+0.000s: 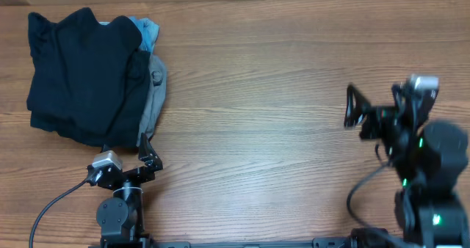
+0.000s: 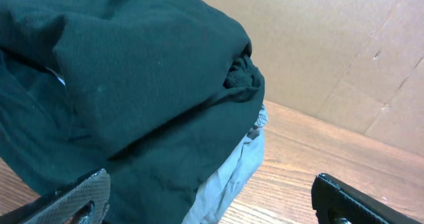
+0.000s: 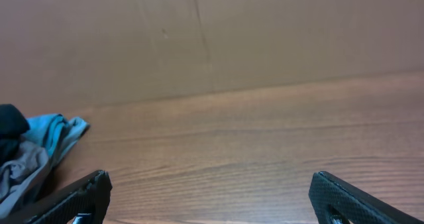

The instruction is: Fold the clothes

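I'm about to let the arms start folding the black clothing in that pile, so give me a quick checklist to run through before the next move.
1. Left gripper open: ok, jaws wide, nothing held.
2. Right gripper open: ok, empty, above the table.
3. Left gripper near the black garment: ok, at the pile's near edge.
4. Black garment spread flat: not ok, bunched on top of the grey garment and light-blue garment.
5. Neck tag in sight: not ok, none shows.
6. Room to lay it out: ok, bare wood between pile and right gripper.
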Motion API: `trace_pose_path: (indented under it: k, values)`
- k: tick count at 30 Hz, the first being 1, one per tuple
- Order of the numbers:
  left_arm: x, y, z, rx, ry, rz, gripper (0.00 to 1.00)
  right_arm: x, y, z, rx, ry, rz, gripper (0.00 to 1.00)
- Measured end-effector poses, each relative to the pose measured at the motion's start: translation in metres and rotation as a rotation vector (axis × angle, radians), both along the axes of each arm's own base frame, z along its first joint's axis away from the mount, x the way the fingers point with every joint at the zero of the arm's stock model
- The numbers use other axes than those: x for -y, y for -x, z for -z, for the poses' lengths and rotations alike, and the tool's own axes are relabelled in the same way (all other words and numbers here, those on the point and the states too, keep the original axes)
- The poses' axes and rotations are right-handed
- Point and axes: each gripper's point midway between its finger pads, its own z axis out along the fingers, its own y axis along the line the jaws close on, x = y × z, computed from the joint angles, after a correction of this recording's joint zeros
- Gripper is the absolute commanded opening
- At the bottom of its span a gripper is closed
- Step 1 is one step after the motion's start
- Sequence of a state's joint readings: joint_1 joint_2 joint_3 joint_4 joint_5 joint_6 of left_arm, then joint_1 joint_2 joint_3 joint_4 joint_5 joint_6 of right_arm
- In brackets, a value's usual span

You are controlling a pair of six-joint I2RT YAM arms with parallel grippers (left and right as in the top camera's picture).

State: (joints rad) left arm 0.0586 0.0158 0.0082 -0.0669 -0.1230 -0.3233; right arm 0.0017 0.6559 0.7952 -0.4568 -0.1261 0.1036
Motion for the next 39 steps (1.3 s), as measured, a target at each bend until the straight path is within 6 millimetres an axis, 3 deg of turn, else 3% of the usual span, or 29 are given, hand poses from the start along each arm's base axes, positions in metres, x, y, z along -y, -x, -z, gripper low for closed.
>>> trace_pose_path:
  k: [3,7,12,18,39]
  values:
    - [0.0,0.0,0.0,0.001,0.0,0.0,1.0,0.0,0.021,0.008,0.073,0.0,0.0,1.0]
    - [0.0,0.0,0.0,0.0,0.0,0.0,1.0,0.001,0.036,0.034,0.113,0.001,0.006,1.0]
    - [0.0,0.0,0.0,0.0,0.0,0.0,1.0,0.002,0.044,0.061,0.144,0.002,0.013,1.0]
    - [0.0,0.0,0.0,0.0,0.0,0.0,1.0,0.003,0.052,0.075,0.201,0.002,0.015,1.0]
    - [0.0,0.0,0.0,0.0,0.0,0.0,1.0,-0.002,0.036,0.124,0.267,0.001,0.009,1.0]
